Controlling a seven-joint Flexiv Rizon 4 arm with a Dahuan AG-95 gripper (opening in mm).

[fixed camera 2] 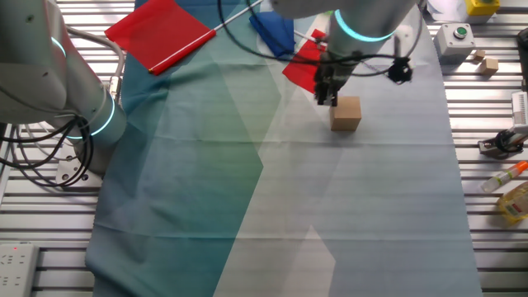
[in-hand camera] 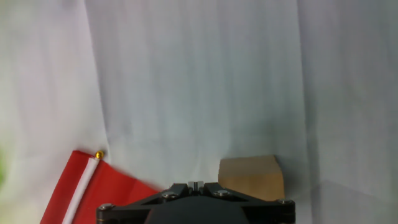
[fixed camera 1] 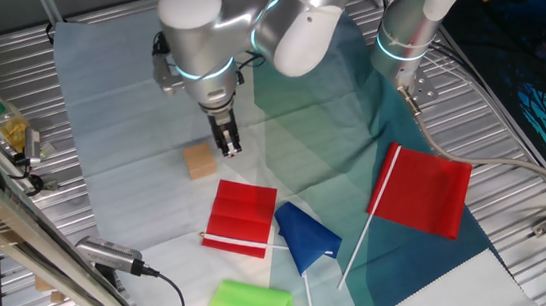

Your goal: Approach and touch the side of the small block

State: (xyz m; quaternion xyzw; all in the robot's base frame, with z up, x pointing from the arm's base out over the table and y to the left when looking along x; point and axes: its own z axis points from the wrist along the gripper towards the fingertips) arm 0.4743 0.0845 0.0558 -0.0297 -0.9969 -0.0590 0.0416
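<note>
The small block (fixed camera 1: pixel 200 161) is a tan wooden cube lying on the pale cloth. It also shows in the other fixed view (fixed camera 2: pixel 346 113) and at the bottom of the hand view (in-hand camera: pixel 252 175). My gripper (fixed camera 1: pixel 230 149) is shut and empty, with its fingertips low and close beside the block's side. In the other fixed view my gripper (fixed camera 2: pixel 326 97) stands right next to the block's edge. I cannot tell whether they touch. In the hand view my gripper (in-hand camera: pixel 196 185) shows only its black base, with the block just to its right.
A folded red flag (fixed camera 1: pixel 242 217) lies near the block, with a blue flag (fixed camera 1: pixel 305 234), a larger red flag (fixed camera 1: pixel 425 191) and a green flag (fixed camera 1: pixel 250 305) beyond it. A second arm (fixed camera 1: pixel 406 25) stands at the back. Bottles (fixed camera 1: pixel 0 117) sit at the left edge.
</note>
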